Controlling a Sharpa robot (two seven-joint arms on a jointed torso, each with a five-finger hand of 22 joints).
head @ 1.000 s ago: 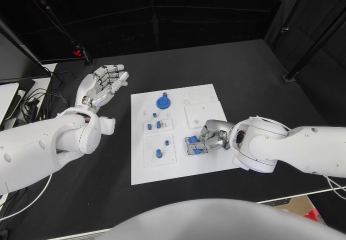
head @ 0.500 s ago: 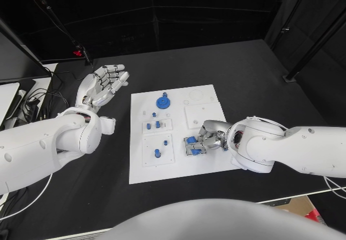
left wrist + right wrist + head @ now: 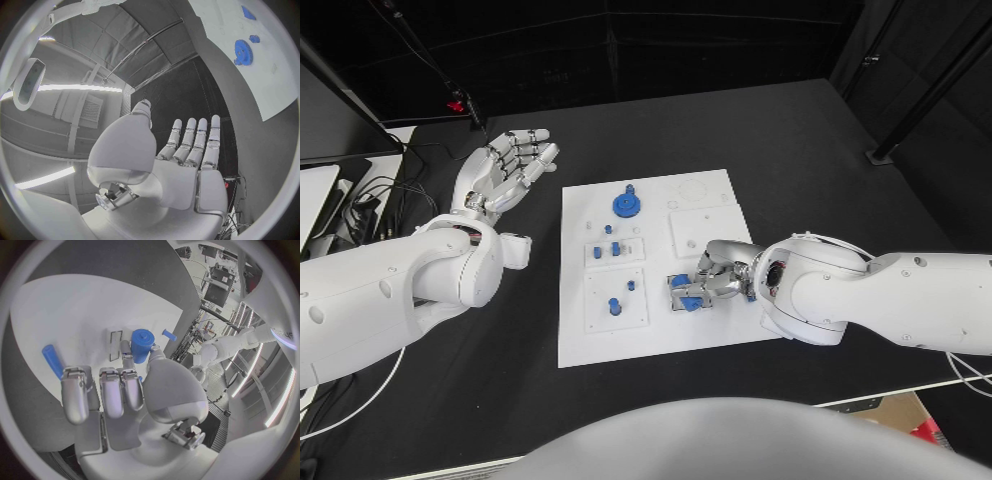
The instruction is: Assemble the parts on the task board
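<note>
The white task board (image 3: 661,330) lies mid-table. On it are a blue gear (image 3: 627,204) at the far end, small blue pegs (image 3: 607,248) in a middle plate and more pegs (image 3: 615,305) in a nearer plate. My right hand (image 3: 708,280) rests low on the board's right side. In the right wrist view the right hand (image 3: 119,390) pinches a short blue cylinder (image 3: 142,343) between thumb and a finger, and a blue peg (image 3: 52,359) lies by the other fingertips. My left hand (image 3: 509,165) is held open, palm up, left of the board. The left wrist view shows the same hand (image 3: 181,160) with fingers straight and the blue gear (image 3: 242,50) far off.
Black tabletop surrounds the board. Cables and a pale device edge (image 3: 329,200) lie at the table's far left, beyond my left arm. A dark stand leg (image 3: 884,155) stands at the far right.
My right hand has edged slightly leftward over the board with the blue piece in its fingers. The left hand has not moved.
</note>
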